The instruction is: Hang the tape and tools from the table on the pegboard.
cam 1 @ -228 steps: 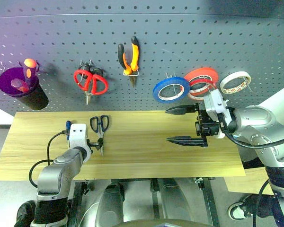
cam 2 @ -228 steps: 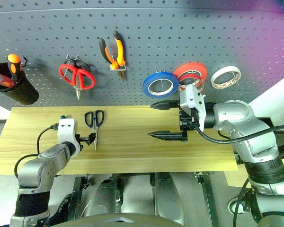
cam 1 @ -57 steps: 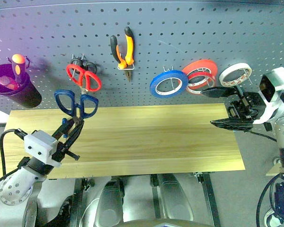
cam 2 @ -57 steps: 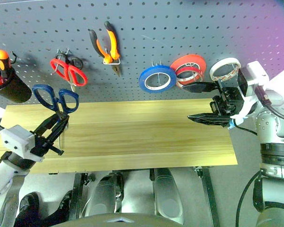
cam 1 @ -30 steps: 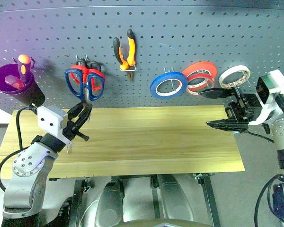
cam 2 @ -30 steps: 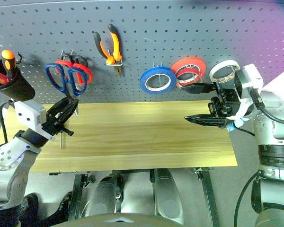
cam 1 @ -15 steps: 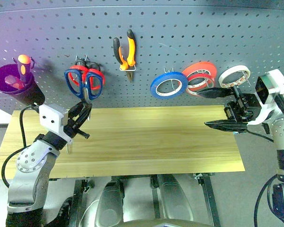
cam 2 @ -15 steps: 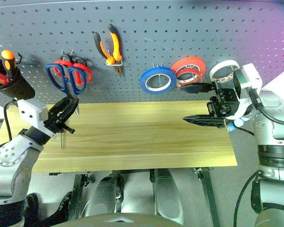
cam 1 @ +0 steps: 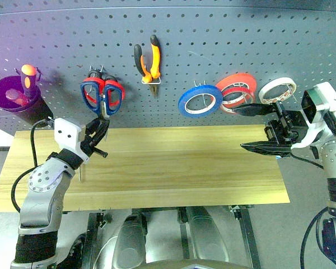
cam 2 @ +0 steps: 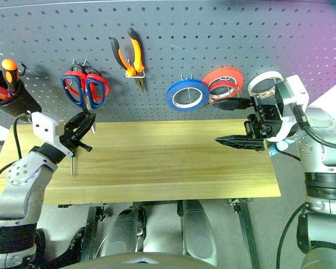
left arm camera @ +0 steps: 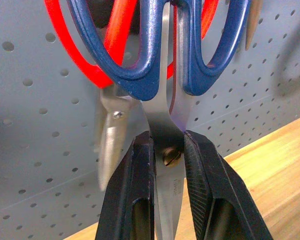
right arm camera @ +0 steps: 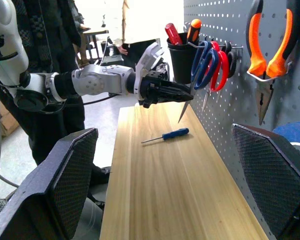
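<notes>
The pegboard (cam 1: 224, 50) is seen behind the table (cam 1: 173, 168). On the pegboard, the pliers (cam 1: 148, 63) and the blue tape (cam 1: 200, 101) are already hung, so those parts of the task seem done. Red-orange rolls (cam 1: 237, 89) and a white roll (cam 1: 277, 89) are hung beside the tape, and a dark cup (cam 1: 19, 103) with an orange-handled screwdriver is kept at the far left.

The dark-handled scissors (cam 1: 99, 101) are held by the left gripper (cam 1: 96, 133). Its two black fingers are closed tight on the blades, right at the screw. The scissors are held up and down, with the handles on top and the tip pointing at the table. The handle loops are seen right in front of the red-handled scissors (left arm camera: 92, 70), where the hook must be. Whether a loop is on the hook yet cannot be told. So the next move is likely to open the left gripper and let go of the scissors.

The right gripper (cam 1: 262, 128) is held wide open with nothing in it, over the right end of the table and well apart from the scissors.

The small blue-handled screwdriver (right arm camera: 166, 135) is left lying flat on the table, near the left arm. Its long side is laid almost across the table, so the left arm is the nearer one for it.
</notes>
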{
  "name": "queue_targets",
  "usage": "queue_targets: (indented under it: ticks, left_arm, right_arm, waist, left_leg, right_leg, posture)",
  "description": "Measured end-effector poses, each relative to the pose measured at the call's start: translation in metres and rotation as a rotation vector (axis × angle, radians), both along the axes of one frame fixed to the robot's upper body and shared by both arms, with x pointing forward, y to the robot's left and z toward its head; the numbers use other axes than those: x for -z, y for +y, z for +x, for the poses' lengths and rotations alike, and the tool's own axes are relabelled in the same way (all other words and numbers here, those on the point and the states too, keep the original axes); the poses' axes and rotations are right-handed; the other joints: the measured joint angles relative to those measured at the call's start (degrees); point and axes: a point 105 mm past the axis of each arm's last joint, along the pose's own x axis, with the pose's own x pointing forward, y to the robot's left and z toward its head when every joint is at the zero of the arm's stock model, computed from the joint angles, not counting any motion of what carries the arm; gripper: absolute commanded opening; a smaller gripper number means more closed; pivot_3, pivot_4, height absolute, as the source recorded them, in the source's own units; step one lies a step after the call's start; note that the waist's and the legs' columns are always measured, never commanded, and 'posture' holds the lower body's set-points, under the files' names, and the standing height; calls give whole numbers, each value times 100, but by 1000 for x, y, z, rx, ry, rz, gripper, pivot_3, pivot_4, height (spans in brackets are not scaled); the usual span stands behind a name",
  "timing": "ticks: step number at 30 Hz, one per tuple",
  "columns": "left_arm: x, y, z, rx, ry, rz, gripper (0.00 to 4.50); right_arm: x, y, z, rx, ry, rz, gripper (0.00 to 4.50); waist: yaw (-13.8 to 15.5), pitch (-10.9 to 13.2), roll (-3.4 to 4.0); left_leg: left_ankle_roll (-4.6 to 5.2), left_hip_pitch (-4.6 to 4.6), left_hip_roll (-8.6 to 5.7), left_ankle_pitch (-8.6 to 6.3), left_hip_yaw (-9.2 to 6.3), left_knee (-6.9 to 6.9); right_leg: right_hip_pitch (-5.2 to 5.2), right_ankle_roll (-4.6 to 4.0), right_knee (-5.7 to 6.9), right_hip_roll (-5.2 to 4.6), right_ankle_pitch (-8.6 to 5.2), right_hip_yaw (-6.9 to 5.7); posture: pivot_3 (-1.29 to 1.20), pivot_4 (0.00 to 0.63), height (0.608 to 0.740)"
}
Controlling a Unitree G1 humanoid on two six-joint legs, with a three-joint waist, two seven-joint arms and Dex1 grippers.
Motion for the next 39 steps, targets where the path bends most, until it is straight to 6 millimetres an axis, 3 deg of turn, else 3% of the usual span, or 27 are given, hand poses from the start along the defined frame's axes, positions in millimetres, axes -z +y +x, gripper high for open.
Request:
queue_targets:
  ticks: [2, 14, 17, 22, 25, 33, 39]
  left_arm:
    - [0, -1, 4, -16, 2, 28, 532]
    - [9, -3, 6, -6, 40, 44, 4378]
    - [16, -1, 2, -9, 64, 43, 4449]
    - [42, 0, -23, -16, 144, 31, 4449]
    - [47, 5, -34, -43, 160, 28, 4449]
    - [56, 44, -42, -226, 217, -21, 4449]
    - [83, 87, -38, -416, 340, -157, 4449]
  right_arm:
    - [0, 0, 0, 5, 2, 1, 4500]
    - [1, 0, 0, 9, -5, 1, 4500]
    - [1, 0, 0, 8, -7, 1, 4500]
    - [1, 0, 0, 8, -11, 3, 4500]
    - [1, 0, 0, 3, -11, 4, 4500]
    - [5, 3, -4, -43, -3, 17, 4500]
    - [8, 8, -3, -59, -5, 29, 4500]
  waist:
    - [2, 0, 0]
    - [-2, -1, 0]
    - [-15, -1, 0]
    - [-22, -1, 0]
    - [-8, -2, 0]
    - [0, -3, -1]
    - [0, -3, -1]
  left_leg:
    - [0, 1, 0, 0, 0, 0]
    - [0, 2, 0, 0, 1, 0]
    - [0, 2, 0, 0, 1, 0]
    - [0, 1, 0, 0, 3, -1]
    - [0, 2, 0, 0, 2, 0]
    - [0, 0, 0, -1, 2, -1]
    - [0, 0, 1, -1, 1, -2]
  right_leg:
    - [1, 0, 0, -1, 0, 0]
    - [1, 0, 0, 0, 0, 1]
    - [1, 0, 0, 0, 0, 1]
    - [-2, -1, -1, 0, -1, 1]
    - [-1, -5, -3, 0, -5, 2]
    - [-1, -16, -8, 0, -12, 1]
    - [-2, -12, -6, 1, -10, 1]
  posture:
    - [-108, 265, 733]
    - [-102, 260, 733]
    - [-101, 259, 733]
    - [-91, 262, 733]
    - [-85, 261, 733]
    - [-67, 263, 733]
    - [-60, 275, 733]
